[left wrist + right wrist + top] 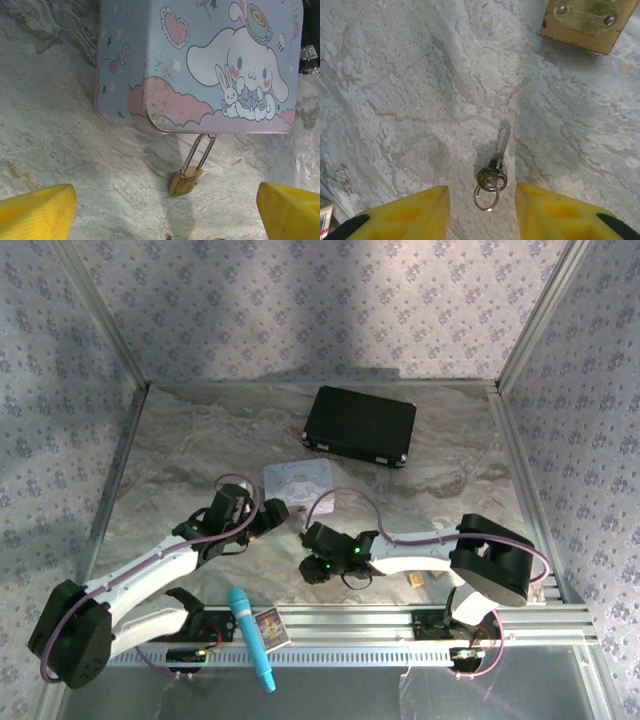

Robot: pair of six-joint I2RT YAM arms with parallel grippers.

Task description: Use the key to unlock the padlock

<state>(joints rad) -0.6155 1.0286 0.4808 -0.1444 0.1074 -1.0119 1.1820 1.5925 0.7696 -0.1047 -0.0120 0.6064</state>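
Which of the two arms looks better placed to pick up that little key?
Right. The right gripper hangs just over the key, with a yellow finger on either side. The left gripper faces the padlock hooked to the cartoon tin instead.

The padlock (186,181) is brass-gold with a silver shackle; the key (496,167) is silvery. The tin (200,65) is pastel blue with pink clouds and a white cartoon figure. The tabletop (420,90) is grey-beige and marble-veined, the case (360,426) black.

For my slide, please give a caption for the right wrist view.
Open right gripper straddling the small silver key that lies flat on the marbled table.
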